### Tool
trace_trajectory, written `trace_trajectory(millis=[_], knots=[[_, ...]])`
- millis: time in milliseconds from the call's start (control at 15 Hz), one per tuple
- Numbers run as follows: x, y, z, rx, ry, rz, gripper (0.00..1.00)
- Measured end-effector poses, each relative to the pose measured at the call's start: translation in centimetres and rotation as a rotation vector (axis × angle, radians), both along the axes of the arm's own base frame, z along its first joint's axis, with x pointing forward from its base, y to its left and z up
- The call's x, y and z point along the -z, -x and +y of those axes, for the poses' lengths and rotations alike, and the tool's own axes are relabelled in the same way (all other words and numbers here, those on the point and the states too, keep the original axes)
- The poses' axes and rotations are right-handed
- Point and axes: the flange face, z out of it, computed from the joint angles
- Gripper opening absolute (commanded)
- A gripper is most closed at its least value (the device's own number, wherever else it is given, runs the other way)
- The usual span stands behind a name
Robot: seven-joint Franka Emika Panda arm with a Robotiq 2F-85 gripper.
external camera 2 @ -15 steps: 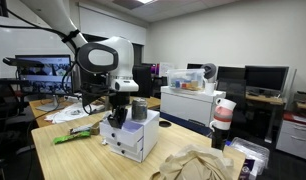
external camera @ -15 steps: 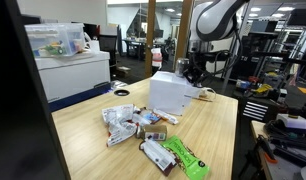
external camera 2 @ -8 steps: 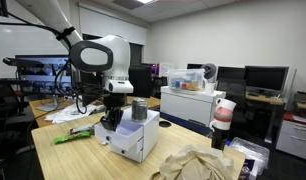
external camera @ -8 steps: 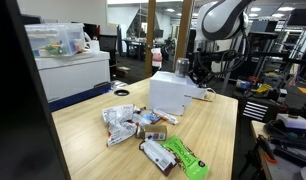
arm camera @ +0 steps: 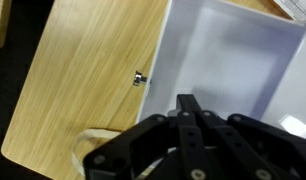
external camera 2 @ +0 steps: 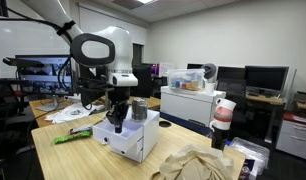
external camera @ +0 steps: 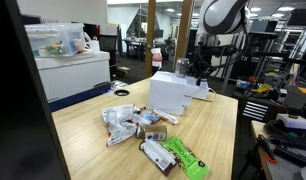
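Note:
My gripper [arm camera: 185, 102] is shut, with its black fingers pressed together and nothing visible between them. It hangs just over the edge of a white box [arm camera: 233, 60] on the wooden table [arm camera: 83, 70]. A small metal knob is fixed to the box's wall. In both exterior views the gripper [external camera: 199, 68] [external camera 2: 116, 117] is at one end of the white box [external camera: 171, 94] [external camera 2: 133, 137]. A metal can [external camera 2: 139, 108] stands on the box beside the gripper.
Snack packets [external camera: 121, 123] and a green packet [external camera: 183, 156] [external camera 2: 73, 135] lie on the table. A beige cloth [external camera 2: 198, 165] [external camera: 204, 93] lies by the box. A white cabinet [external camera 2: 191, 102], a red and white cup [external camera 2: 224, 114] and a plastic bin [external camera: 53, 40] stand nearby.
The arm has shifted sideways along the box end and slightly up. The gripper has stayed shut. The box's drawer has slid further open; the packets have not moved.

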Motion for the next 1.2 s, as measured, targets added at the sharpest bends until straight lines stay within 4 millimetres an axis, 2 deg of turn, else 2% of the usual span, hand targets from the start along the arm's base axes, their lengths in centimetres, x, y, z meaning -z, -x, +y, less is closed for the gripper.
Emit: trace_trajectory(millis=[67,133,200,267,333,467,533,733,1000,1133,1200], knots=[[-0.8,-0.5,-0.1,-0.023,0.013,-0.019,0.0],[-2.7,-1.1,0.1,-0.068,0.029,-0.064,0.0],[-3.6,-1.2,0.2,-0.082,0.035,-0.082,0.0],[-6.2,-1.3,0.7,-0.14,0.055,-0.128,0.0],[-8.1,-1.5,1.5,-0.208,0.068,-0.165,0.0],[-10.0,-1.9,3.3,-0.278,0.067,-0.208,0.0],[-10.7,-2.4,4.9,-0.324,0.047,-0.234,0.0],[-11.2,-3.5,8.9,-0.446,-0.009,-0.286,0.0],[-10.8,-4.3,12.3,-0.563,-0.083,-0.334,0.0],[-9.9,-4.4,13.9,-0.626,-0.136,-0.351,0.0],[-8.2,-4.2,15.2,-0.694,-0.183,-0.343,0.0]])
